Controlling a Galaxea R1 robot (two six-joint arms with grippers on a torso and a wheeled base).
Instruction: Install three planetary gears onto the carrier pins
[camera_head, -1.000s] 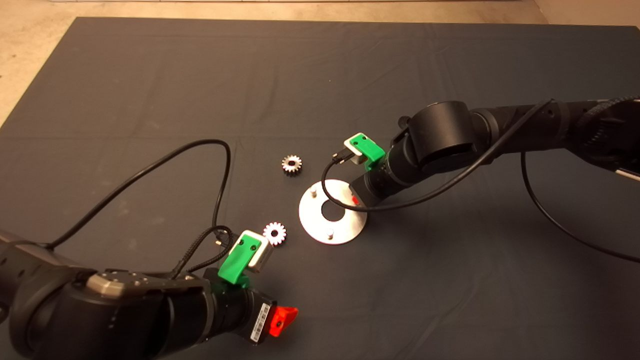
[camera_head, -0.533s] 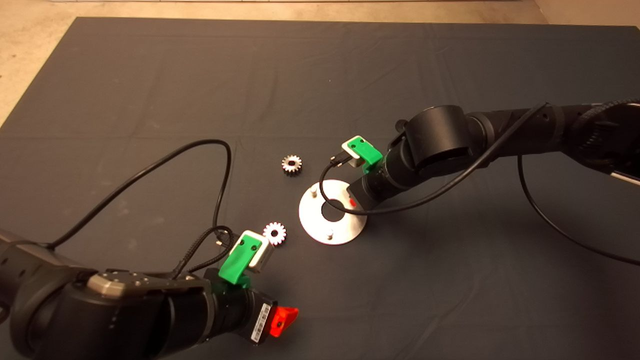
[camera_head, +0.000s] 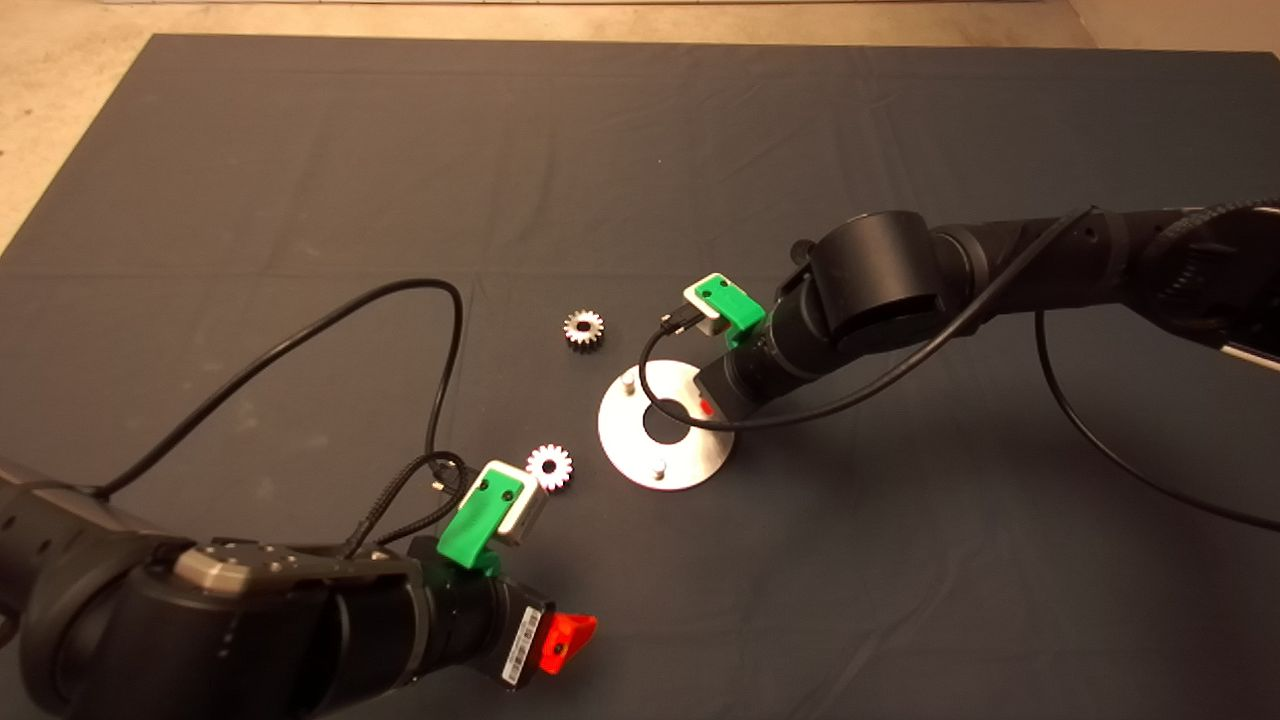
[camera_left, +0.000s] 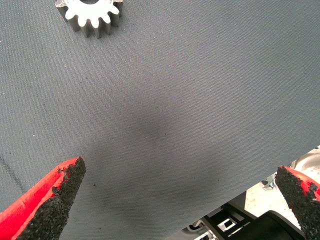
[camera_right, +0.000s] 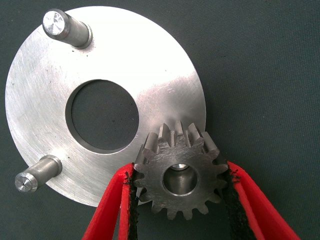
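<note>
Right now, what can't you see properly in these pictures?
- Head view: the right gripper and its gear hide under the arm.
- Right wrist view: the held gear covers the third pin; whether it has slid on is unclear.
- Left wrist view: a loose gear is cut off by the edge.

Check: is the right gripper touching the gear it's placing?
Touching. The right wrist view shows the right gripper's pads pressed against the gear's teeth.

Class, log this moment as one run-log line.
right gripper: holds gear over third pin | left gripper: open, idle | loose gears on mat: two | pins bare: two
</note>
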